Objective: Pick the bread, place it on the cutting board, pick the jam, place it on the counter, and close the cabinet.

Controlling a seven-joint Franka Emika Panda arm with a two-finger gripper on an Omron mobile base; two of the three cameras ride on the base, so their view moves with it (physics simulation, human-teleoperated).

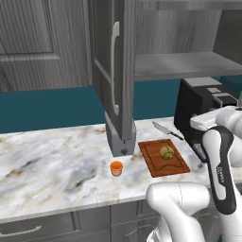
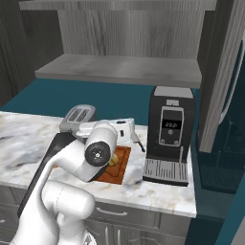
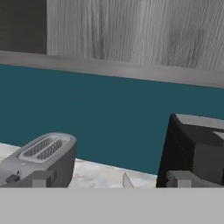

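Two steps look done, one left: shutting the cabinet (image 1: 116, 71), whose door swings out over the worktop (image 1: 52, 156) at about 12 o'clock from the jam, shelf bare inside. Further along, coffee machine (image 2: 171, 136) at 3 o'clock of the cutting board (image 1: 163, 157), toaster (image 3: 41, 158) at the board's 11 o'clock in the right base view. Bread (image 1: 166, 152) sitting on the board; jam (image 1: 116, 168) standing on the stone just off the board's 9 o'clock in the left base view. Tool (image 3: 111, 179) spread wide, pinching nothing, facing the teal back wall. Next: swing toward the door's outer face and push it closed.
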